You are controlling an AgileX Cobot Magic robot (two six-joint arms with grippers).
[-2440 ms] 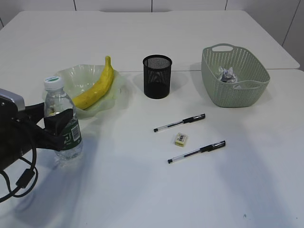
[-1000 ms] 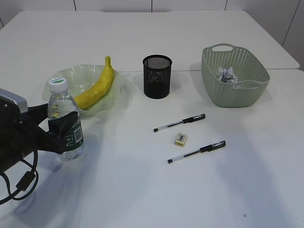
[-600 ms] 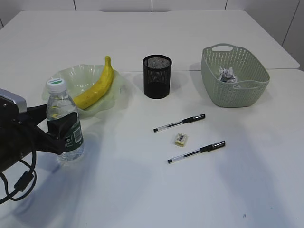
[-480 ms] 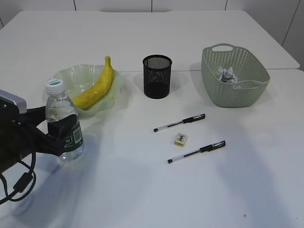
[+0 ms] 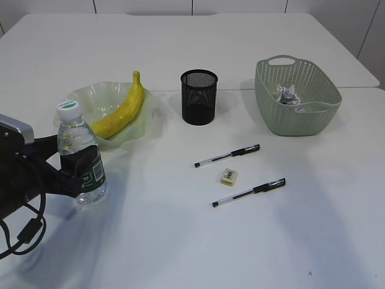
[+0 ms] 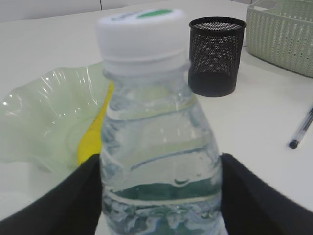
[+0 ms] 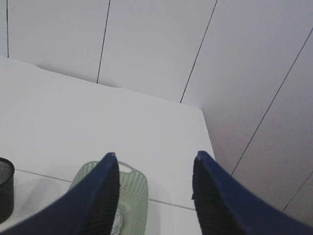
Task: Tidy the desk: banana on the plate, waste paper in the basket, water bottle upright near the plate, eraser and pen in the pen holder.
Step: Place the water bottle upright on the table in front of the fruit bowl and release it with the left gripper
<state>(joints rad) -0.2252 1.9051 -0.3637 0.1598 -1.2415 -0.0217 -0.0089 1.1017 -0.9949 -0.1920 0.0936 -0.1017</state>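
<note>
The water bottle (image 5: 75,135) stands upright on the table just in front of the plate (image 5: 90,96), its white cap up. My left gripper (image 5: 81,161) holds it at the label, with its black fingers (image 6: 73,196) against both sides of the bottle (image 6: 159,127) and no gap showing. The banana (image 5: 123,111) lies on the plate. Crumpled waste paper (image 5: 287,94) sits in the basket (image 5: 267,90). Two pens (image 5: 227,156) (image 5: 249,192) and the eraser (image 5: 228,176) lie on the table in front of the black mesh pen holder (image 5: 199,96). My right gripper (image 7: 154,161) is open and empty, high up on the near side of the basket (image 7: 137,196), outside the exterior view.
The left arm's black body and cables (image 5: 18,186) fill the near left corner. A seam between two tabletops (image 5: 240,90) runs behind the pen holder. A white panelled wall (image 7: 146,44) stands beyond the table.
My left gripper has opened wider, with the bottle staying upright. Nothing on the table has moved.
</note>
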